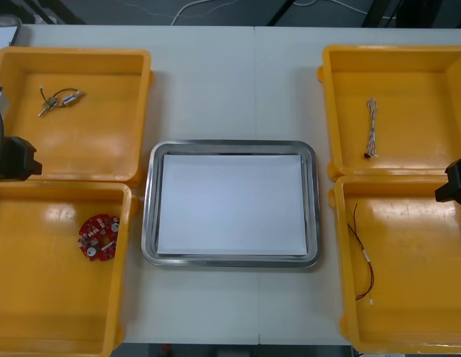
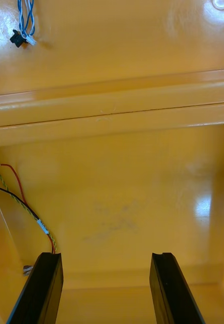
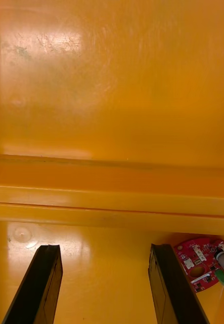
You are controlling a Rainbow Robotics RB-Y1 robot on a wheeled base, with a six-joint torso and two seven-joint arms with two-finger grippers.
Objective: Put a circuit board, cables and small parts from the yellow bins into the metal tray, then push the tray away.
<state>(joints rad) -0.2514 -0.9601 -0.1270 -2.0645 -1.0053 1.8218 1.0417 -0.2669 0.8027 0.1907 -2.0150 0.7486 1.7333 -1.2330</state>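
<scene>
One circuit board (image 1: 99,237) lower left, in a yellow bin (image 1: 44,297) | looks light, stiff, fragile; a rim pinch seems best | left end effector (image 3: 104,250) above the bins, away from it, wide, empty | right end effector (image 2: 106,255) wide, empty

Bright overhead light, glare on yellow bins (image 2: 203,207)

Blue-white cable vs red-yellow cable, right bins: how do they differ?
Place: the blue-white cable lies in the far right bin; the red-yellow cable in the near right bin.
Pose: the blue-white cable runs nearly straight; the red-yellow cable bows in a loose curve.
Fittings: the blue-white cable ends in a black connector; the red-yellow cable carries a small white piece midway.
Shared: both are thin and lie loose on a bin floor.
</scene>
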